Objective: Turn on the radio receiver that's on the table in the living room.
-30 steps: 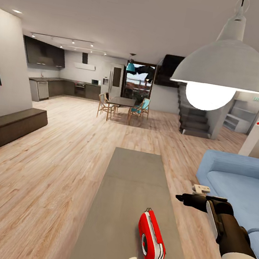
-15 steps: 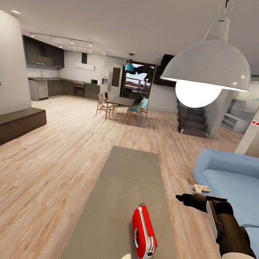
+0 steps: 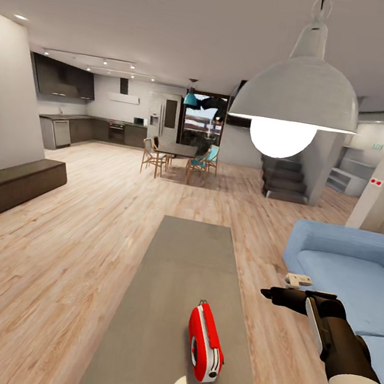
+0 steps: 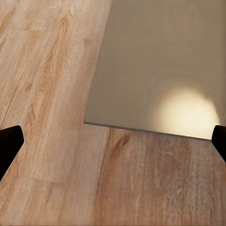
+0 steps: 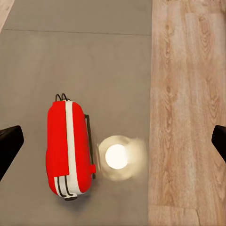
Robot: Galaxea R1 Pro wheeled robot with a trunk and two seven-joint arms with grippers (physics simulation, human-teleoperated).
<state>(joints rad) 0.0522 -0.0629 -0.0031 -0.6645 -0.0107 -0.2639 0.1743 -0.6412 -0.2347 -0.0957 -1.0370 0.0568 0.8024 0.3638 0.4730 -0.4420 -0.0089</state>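
- The living room is shown as an open space with a light wood plank floor [image 3: 77, 241], seen from the head camera.
- A blue sofa [image 3: 345, 267] is set along the right side, well apart from the long dark bench [image 3: 11, 187] against the left wall.
- A white dome pendant lamp [image 3: 298, 94] is hung above the scene, its lit bulb visible beneath the shade.
- The table [image 3: 187, 260], long, low and grey-topped, is laid out lengthwise down the middle of the floor; its near corner is seen in the left wrist view [image 4: 155, 61].
- A round bright patch of light [image 5: 117, 157] is cast on the table top just beside the radio, near the near edge.
- The right arm [image 3: 341, 348] is held out beyond the table's right edge, over the floor in front of the sofa.
- The right gripper [image 3: 275, 294] is spread wide, with its dark fingertips [image 5: 9, 146] seen at opposite edges of the right wrist view.
- The left gripper [image 4: 113, 146] is likewise spread wide over the table's near corner and the floor.
- The radio receiver [image 3: 204, 342] is stood on the table toward its near end, about midway between the long edges; its red casing and white band are seen from above [image 5: 68, 148].
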